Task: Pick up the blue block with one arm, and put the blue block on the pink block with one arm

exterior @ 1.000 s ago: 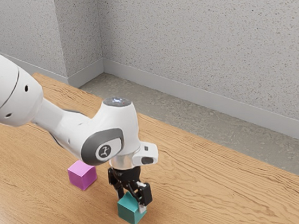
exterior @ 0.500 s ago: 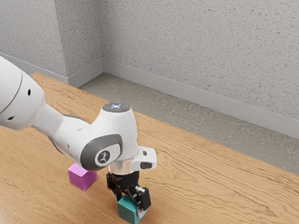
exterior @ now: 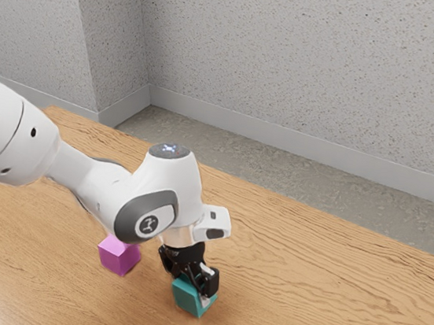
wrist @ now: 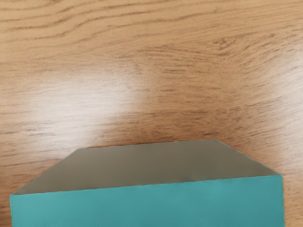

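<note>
the end effector (exterior: 191, 279) is clenched on the blue block (exterior: 190, 299), which looks teal, gripping it from above, low over the table (exterior: 330, 272). the pink block (exterior: 118, 257) sits near, at about 9 o'clock in the exterior view. the held block is a cube with no long axis, and it looks slightly tilted.

The arm (exterior: 81, 173) is a chain of smooth, glossy white shells, thick and rounded. The broadest shell carries two small dark holes. One joint wears a grey cap (exterior: 149, 219) with a white ring emblem at its centre. The link above it ends in a flat disc (exterior: 169, 149) that glows pale blue. A white boxy flange (exterior: 211, 227) has a dark oval inset. Below it is the black two-finger claw (exterior: 192, 285), with a pale strip on one finger.
</note>
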Controlling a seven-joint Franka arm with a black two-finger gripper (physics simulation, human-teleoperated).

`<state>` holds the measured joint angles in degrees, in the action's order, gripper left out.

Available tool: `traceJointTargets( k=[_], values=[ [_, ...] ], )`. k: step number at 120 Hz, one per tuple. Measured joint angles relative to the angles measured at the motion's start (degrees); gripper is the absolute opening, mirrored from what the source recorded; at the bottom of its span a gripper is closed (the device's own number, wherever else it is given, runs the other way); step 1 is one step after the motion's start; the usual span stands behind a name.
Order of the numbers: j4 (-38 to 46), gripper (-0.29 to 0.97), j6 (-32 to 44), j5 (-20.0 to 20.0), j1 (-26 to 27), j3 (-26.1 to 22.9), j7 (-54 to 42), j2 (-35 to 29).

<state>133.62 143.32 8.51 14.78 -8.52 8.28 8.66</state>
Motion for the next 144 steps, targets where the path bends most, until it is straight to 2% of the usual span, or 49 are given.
traceJointTargets(
  k=[14, 31, 48, 80, 100, 144],
  values=[
    [0.1, 0.34, -0.31, -3.94, -0.84, 0.23, 1.15, -5.67],
    [0.13, 0.34, -1.3, -7.23, -5.37, 0.31, 2.37, -11.86],
    [2.55, 0.35, -3.39, -8.21, -14.55, 0.3, 3.52, -16.39],
    [10.77, 0.36, -5.48, -8.49, -17.24, 0.34, 5.99, -24.25],
    [13.7, 0.37, -5.92, -8.36, -17.65, 0.34, 7.53, -25.98],
    [13.27, 0.37, -5.52, -7.83, -19.12, 0.34, 9.86, -21.02]
  ],
)
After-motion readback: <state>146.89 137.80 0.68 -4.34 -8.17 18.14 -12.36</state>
